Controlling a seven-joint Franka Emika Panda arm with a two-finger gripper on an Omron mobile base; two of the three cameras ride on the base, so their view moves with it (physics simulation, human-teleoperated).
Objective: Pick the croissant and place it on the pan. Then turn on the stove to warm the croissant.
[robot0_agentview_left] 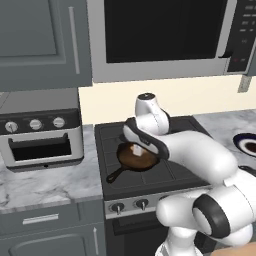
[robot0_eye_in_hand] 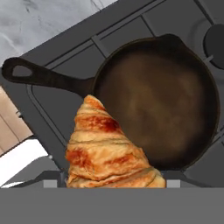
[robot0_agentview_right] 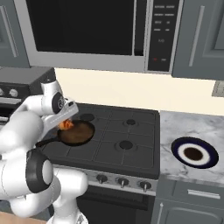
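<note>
Claw (robot0_agentview_right: pixel 65 123) grips our croissant (robot0_eye_in_hand: pixel 107 148) above the pan (robot0_eye_in_hand: pixel 162 100); the right base view alone shows us a whole plate (robot0_agentview_right: pixel 194 153).

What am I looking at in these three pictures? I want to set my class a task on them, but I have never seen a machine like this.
It is a computer-rendered kitchen with a white robot arm. Two pictures come from cameras behind the arm, on its left and its right; the third looks along the robot's hand. On the black stove sits a dark pan with a long handle. The gripper hangs above the pan's rim and holds a golden croissant, which is not yet in the pan. A toaster oven stands on the counter beside the stove, and a dark plate lies on the other side.
</note>
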